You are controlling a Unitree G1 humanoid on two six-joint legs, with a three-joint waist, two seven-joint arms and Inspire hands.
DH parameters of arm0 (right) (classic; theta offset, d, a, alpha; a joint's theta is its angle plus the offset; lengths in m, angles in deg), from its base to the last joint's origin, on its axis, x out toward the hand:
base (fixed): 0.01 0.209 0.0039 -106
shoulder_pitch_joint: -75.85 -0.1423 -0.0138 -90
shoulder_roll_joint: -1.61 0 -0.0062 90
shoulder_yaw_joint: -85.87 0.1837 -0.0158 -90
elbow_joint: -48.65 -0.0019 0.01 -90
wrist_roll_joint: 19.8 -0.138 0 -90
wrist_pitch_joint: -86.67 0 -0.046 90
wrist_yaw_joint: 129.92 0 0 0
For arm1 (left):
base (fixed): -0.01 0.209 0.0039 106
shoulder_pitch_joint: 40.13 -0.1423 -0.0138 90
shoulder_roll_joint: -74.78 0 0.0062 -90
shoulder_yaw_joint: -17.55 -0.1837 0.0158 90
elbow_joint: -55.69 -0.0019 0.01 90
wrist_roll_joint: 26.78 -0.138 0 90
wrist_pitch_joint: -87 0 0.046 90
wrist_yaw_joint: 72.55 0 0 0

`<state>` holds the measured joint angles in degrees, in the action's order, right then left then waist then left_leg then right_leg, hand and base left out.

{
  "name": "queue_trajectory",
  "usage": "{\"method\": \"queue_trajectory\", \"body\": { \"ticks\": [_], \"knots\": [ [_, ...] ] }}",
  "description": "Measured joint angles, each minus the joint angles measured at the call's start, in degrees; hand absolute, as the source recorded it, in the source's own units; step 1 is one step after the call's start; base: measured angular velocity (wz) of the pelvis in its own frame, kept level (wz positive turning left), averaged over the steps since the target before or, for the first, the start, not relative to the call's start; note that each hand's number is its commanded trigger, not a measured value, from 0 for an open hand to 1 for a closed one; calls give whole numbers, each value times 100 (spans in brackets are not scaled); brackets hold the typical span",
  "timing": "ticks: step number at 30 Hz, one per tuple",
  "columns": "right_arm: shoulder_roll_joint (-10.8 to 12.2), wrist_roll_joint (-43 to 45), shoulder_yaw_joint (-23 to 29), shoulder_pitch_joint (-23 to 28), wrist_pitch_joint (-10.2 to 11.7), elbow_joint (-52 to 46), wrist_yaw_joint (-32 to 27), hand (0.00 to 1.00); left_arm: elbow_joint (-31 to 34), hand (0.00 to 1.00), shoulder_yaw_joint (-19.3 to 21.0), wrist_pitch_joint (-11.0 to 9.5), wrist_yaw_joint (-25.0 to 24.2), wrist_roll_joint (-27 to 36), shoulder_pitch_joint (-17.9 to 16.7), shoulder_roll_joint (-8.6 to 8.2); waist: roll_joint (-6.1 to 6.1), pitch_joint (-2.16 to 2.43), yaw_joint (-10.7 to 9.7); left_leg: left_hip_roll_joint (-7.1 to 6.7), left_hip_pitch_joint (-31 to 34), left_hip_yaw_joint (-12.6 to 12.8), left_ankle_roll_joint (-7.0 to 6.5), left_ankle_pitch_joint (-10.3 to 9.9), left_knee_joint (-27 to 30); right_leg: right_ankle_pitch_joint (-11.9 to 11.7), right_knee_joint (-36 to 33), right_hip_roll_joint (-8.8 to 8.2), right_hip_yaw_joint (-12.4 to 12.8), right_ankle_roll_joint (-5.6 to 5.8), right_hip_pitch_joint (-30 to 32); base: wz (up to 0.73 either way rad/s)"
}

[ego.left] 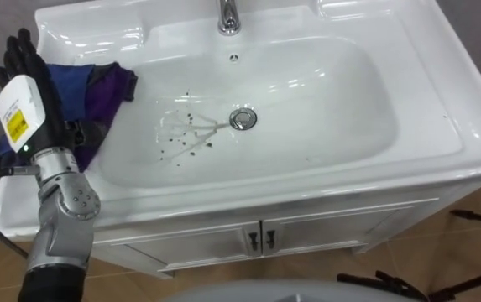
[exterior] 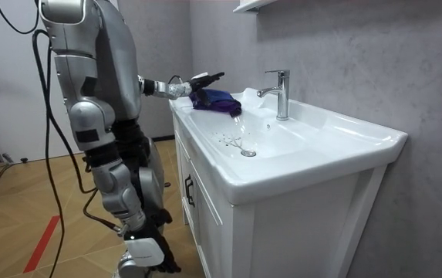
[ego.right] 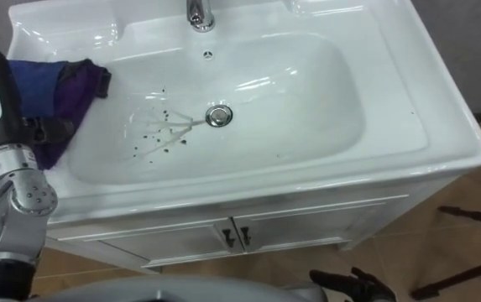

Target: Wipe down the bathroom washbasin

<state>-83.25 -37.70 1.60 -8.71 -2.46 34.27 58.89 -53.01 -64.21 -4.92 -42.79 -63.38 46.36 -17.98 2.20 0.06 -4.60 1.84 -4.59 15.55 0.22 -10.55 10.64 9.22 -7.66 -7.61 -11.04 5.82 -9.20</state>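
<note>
The robot stands in front of the white basin point(ego.left: 441, 126), toward its 9 o'clock end. A blue and purple cloth point(ego.left: 97, 88) lies bunched on the basin's rim at 9 o'clock from the drain point(ego.left: 243, 118). The left hand point(ego.left: 30, 80) lies over the cloth with its fingers stretched out straight, not curled round it. Dark specks point(ego.left: 185, 138) are scattered on the basin floor at 8 o'clock from the drain. The tap point(ego.left: 228, 17) stands at 12 o'clock. The right hand point(ego.right: 353, 285) shows dark at 5 o'clock, low in the eye views; I cannot tell its state.
</note>
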Motion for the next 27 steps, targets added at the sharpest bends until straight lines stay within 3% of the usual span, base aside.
{"method": "queue_trajectory", "body": {
  "ticks": [13, 19, 27],
  "knots": [
    [-4, 17, -5, 63, -253, -207, -242, 0, -295, 0, 12, 453, -72, 103, 150, 27, 33, 21, 1, 6, -69, 66, 5, -1, -45, 0, -2, 7, 57, -1, 1, -2],
    [-20, 78, 16, 168, -354, -448, -190, 0, -392, 0, 60, 575, -293, 89, 149, 27, -2, 15, -3, 7, -126, 152, 13, 6, -90, 0, -5, 9, 143, -1, 1, -8],
    [-28, 293, 46, 259, -579, -784, -41, 0, -425, 0, 58, 677, -566, 109, 152, 26, -60, 45, 0, 54, -116, 152, 37, 19, -91, -14, -8, 55, 161, -22, 19, 0]
  ]
}}
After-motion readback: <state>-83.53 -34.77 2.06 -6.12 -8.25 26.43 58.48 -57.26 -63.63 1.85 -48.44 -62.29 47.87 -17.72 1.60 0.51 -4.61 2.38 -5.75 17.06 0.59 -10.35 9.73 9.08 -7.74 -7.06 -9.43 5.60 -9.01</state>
